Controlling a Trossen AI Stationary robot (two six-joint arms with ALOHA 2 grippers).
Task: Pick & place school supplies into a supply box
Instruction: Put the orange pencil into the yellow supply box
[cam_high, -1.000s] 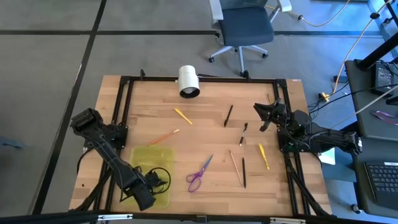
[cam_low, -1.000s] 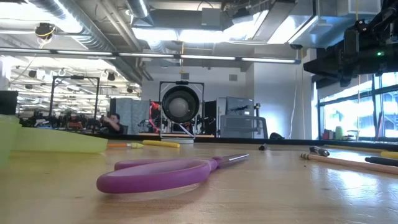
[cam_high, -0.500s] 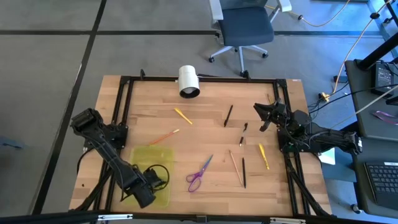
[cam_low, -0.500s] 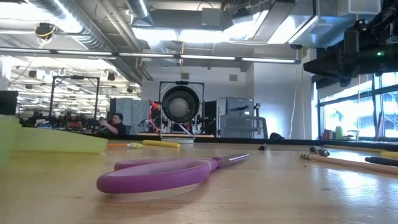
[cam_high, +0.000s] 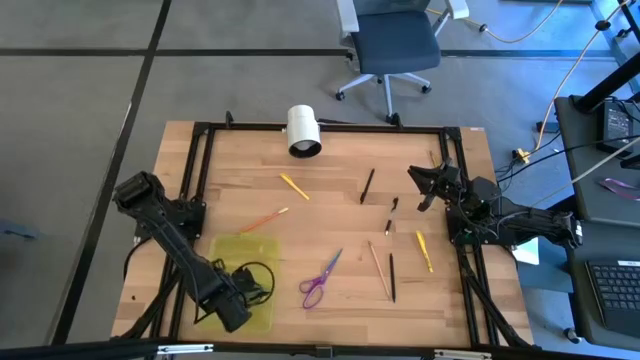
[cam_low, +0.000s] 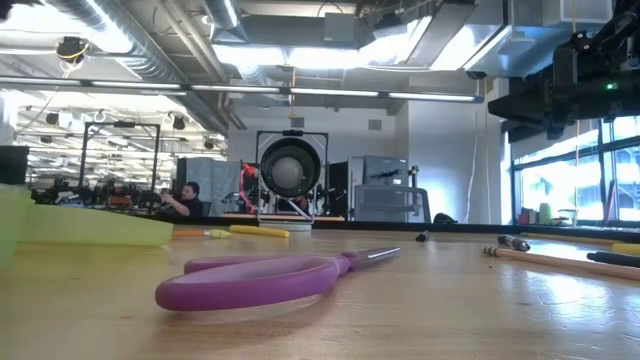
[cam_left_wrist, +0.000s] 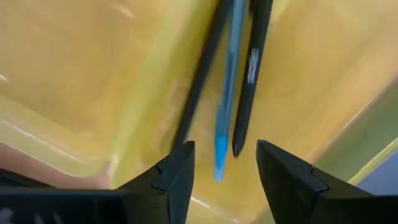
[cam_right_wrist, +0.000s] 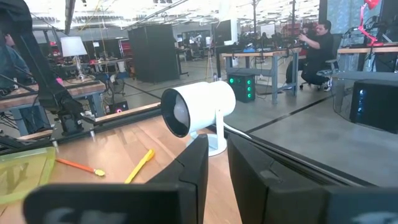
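The supply box (cam_high: 238, 252), translucent yellow-green, lies open at the table's near left. My left gripper (cam_left_wrist: 225, 177) hangs open above it, pointing down, its fingers clear of a blue pen (cam_left_wrist: 227, 93) and two black pens (cam_left_wrist: 252, 74) that lie flat in the box (cam_left_wrist: 81, 74). Purple-handled scissors (cam_high: 322, 279) lie flat on the table to the box's right. Loose on the table are a yellow pencil (cam_high: 294, 186), an orange one (cam_high: 264, 220), a black pen (cam_high: 367, 185), a tan pencil (cam_high: 378, 270) and another yellow one (cam_high: 424, 251). My right gripper (cam_high: 420, 190) waits slightly open at the far right.
A white cylinder (cam_high: 303, 130) stands at the table's far edge. Black frame rails (cam_high: 200, 180) run along the table's sides. An office chair (cam_high: 390, 50) stands beyond the far edge. Bare wood lies between the box and the scissors.
My left gripper has risen a little over the supply box. The pens, pencils and scissors on the table lie where they were.
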